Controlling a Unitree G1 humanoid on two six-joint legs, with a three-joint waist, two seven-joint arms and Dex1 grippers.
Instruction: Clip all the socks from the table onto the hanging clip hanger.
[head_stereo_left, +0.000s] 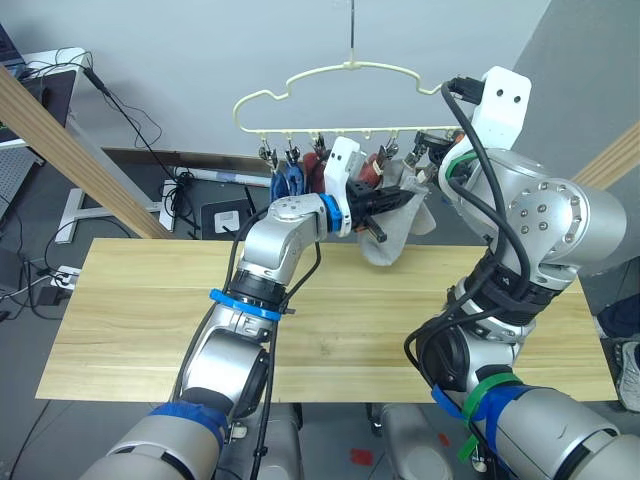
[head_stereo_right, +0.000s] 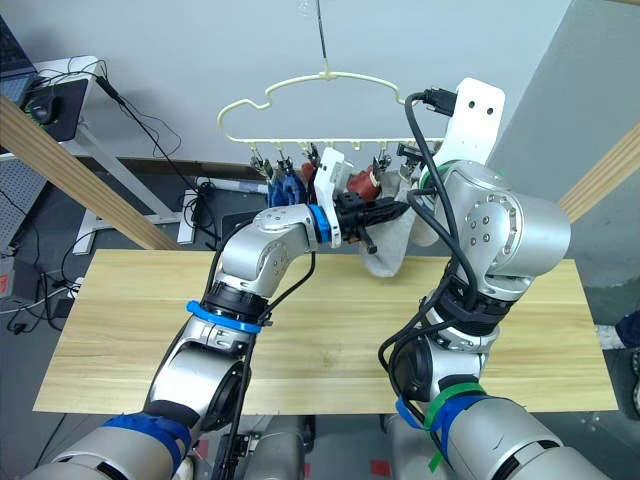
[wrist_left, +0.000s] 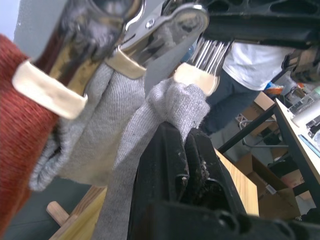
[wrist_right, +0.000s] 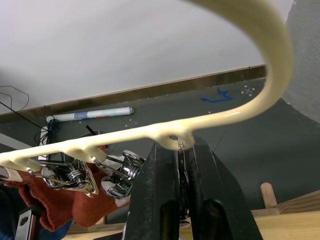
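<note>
A thin pale-yellow wire clip hanger (head_stereo_left: 340, 85) hangs at the upper centre, above a pale wood plank tabletop (head_stereo_left: 140, 310) with no socks lying on it. Blue knit socks (head_stereo_left: 290, 180), rust red socks (head_stereo_left: 372, 170) and 1 light grey sock (wrist_left: 80, 145) already hang clipped. The last light grey sock (head_stereo_left: 395, 235) looks about to be clipped. The left gripper (wrist_left: 182, 142) has its fingers closed on its top edge, just under a small metal clip (wrist_left: 197, 55). The right gripper (wrist_right: 180, 155) has its fingers pinched on the end clip.

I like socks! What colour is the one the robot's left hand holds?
Light grey sock, clearest in the left wrist view.
</note>
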